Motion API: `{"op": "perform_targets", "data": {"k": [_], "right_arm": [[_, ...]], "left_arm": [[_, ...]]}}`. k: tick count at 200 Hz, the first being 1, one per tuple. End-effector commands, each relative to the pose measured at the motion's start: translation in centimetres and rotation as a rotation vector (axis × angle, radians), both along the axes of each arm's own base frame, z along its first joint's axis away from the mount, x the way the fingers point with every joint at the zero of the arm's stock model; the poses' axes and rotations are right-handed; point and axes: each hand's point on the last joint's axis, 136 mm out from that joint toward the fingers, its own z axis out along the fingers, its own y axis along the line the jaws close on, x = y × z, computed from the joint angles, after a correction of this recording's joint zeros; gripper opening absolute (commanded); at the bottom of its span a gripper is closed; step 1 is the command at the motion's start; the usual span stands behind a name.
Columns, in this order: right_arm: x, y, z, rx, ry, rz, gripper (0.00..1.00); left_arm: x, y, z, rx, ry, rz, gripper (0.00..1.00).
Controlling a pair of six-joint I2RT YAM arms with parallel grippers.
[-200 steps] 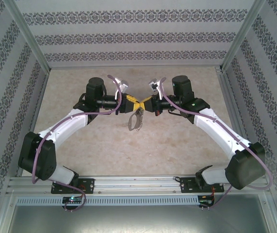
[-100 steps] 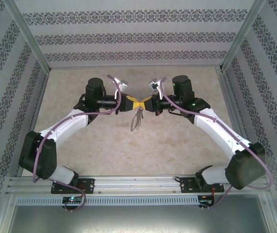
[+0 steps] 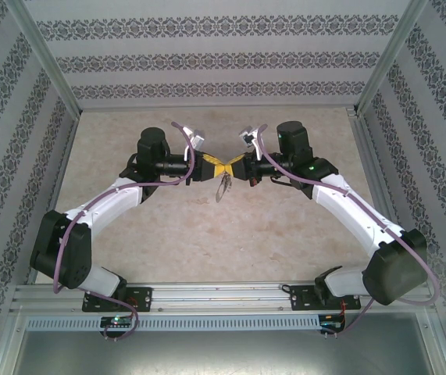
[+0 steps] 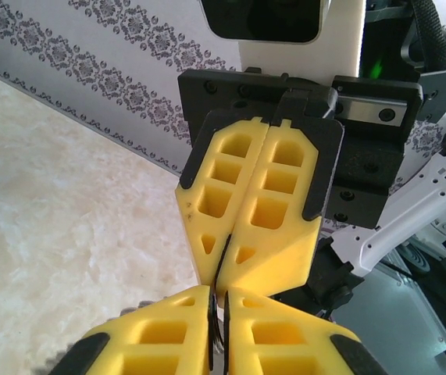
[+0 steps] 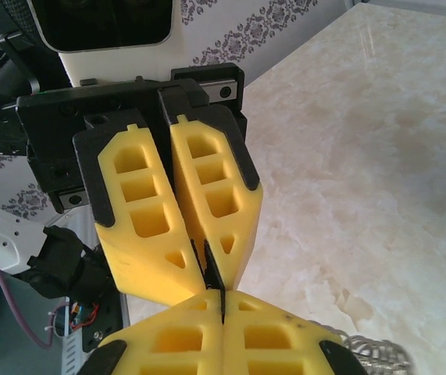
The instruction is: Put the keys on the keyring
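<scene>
Both arms reach inward over the marbled table (image 3: 285, 234) and meet nose to nose, clear of the surface. Left gripper (image 3: 217, 166) and right gripper (image 3: 230, 167) point at each other, yellow tips touching or all but touching. In the left wrist view the left gripper (image 4: 219, 301) has its fingers slightly apart with a narrow gap between them, and a thin grey metal edge (image 4: 219, 344) sits in that gap near the bottom of the view. Facing it, the right gripper (image 4: 224, 269) has its jaws drawn fully together, tip almost on the left one's tip. The right wrist view agrees: right gripper (image 5: 223, 303) closed, left gripper (image 5: 207, 269) slightly open opposite it, the two pairs meeting at a slight angle. The keyring (image 3: 223, 187) hangs directly below the meeting point of the fingertips, dangling free above the table and touching nothing beneath it; from above it reads as a small grey loop. Its jagged, coil-like fringe (image 5: 369, 349) shows just beside the right gripper's own fingers, at their outer flank, low in that view. Which pair of fingers actually pinches the loop is hard to tell, as the top of it is lost where the tips meet.
</scene>
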Motion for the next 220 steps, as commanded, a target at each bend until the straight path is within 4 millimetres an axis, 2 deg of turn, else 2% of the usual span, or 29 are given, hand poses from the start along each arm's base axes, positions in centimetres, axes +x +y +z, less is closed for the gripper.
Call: {"op": "perform_targets", "data": {"k": [1,13,67,73,117,149,175,220], "right_arm": [[0.5,0.5,1.8,0.024,-0.074,0.005,0.0],[0.5,0.6,1.8,0.027,-0.074,0.008,0.0],[0.7,0.4,1.9,0.029,-0.077,-0.008,0.0],[0.8,0.3,2.0,0.028,-0.077,-0.017,0.07],[0.6,-1.0,2.9,0.063,-0.103,-0.068,0.35],[0.1,-2.4,3.6,0.088,-0.13,-0.114,0.4],[-0.1,-3.4,2.8,0.102,-0.132,-0.191,0.42],[0.0,-5.0,-1.4,0.069,-0.144,-0.412,0.44]], "left_arm": [[-1.8,-0.3,1.1,-0.041,-0.052,-0.086,0.04],[-1.8,-0.3,1.2,-0.049,-0.053,-0.091,0.0],[-1.2,-0.3,1.4,-0.078,-0.07,-0.05,0.0],[-1.0,-0.3,1.4,-0.076,-0.073,-0.038,0.0],[-0.5,0.1,1.8,-0.08,-0.133,0.033,0.0],[-0.4,0.3,2.3,-0.095,-0.159,0.063,0.0],[0.0,0.4,2.4,-0.098,-0.166,0.086,0.0],[0.2,0.7,2.9,-0.121,-0.19,0.125,0.0]]}}
